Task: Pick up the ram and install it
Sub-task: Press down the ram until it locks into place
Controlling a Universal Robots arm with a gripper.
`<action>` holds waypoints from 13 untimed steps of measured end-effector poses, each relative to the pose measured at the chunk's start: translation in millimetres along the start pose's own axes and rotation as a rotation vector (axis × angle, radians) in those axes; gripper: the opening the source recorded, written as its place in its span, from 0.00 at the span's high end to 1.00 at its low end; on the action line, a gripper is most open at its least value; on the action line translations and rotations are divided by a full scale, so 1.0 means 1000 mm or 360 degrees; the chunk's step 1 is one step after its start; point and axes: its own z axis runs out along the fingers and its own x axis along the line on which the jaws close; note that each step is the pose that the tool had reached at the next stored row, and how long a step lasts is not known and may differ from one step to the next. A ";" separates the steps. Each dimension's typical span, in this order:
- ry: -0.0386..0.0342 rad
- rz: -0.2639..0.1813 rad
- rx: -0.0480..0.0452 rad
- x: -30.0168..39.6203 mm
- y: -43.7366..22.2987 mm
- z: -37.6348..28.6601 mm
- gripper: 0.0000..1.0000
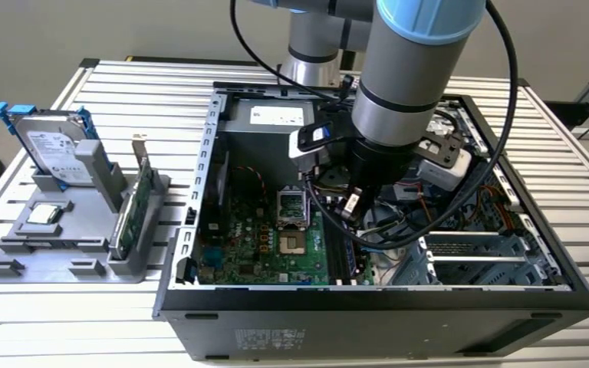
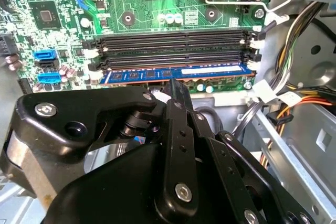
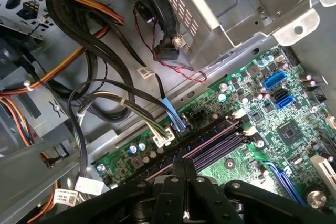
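gripper [image 2: 169,88] upright above ram [image 2: 173,73]

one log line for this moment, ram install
gripper: inside case | ram: in motherboard slot, beneath gripper | jaws: closed

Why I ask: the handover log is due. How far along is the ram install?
Done, apparently: the ram already stands level in the outermost memory slot, beside the empty slots on the motherboard. In hand: the hand sits at the middle of the stick's top edge, inside the case. Left: I can't tell whether the stick is fully seated or its end clips are latched.
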 end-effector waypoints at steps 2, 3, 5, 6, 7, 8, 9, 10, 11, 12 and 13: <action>0.0000 -0.0008 0.0000 0.0000 0.0000 0.0000 1.00; 0.0000 -0.0013 0.0000 0.0000 0.0000 0.0000 1.00; 0.0000 -0.0022 0.0000 0.0000 0.0000 0.0000 1.00; 0.0000 -0.0026 0.0000 0.0000 0.0000 0.0000 1.00; 0.0000 -0.0031 0.0000 0.0000 0.0000 0.0000 1.00; 0.0000 -0.0035 0.0000 -0.0001 0.0000 0.0000 1.00; 0.0000 -0.0039 0.0000 -0.0001 0.0000 0.0000 1.00; 0.0000 -0.0043 0.0000 -0.0001 0.0000 0.0000 1.00; 0.0001 -0.0047 0.0000 -0.0001 0.0000 0.0000 1.00; 0.0001 -0.0051 0.0000 -0.0001 0.0000 0.0000 1.00; 0.0001 -0.0055 0.0000 0.0000 0.0000 0.0001 1.00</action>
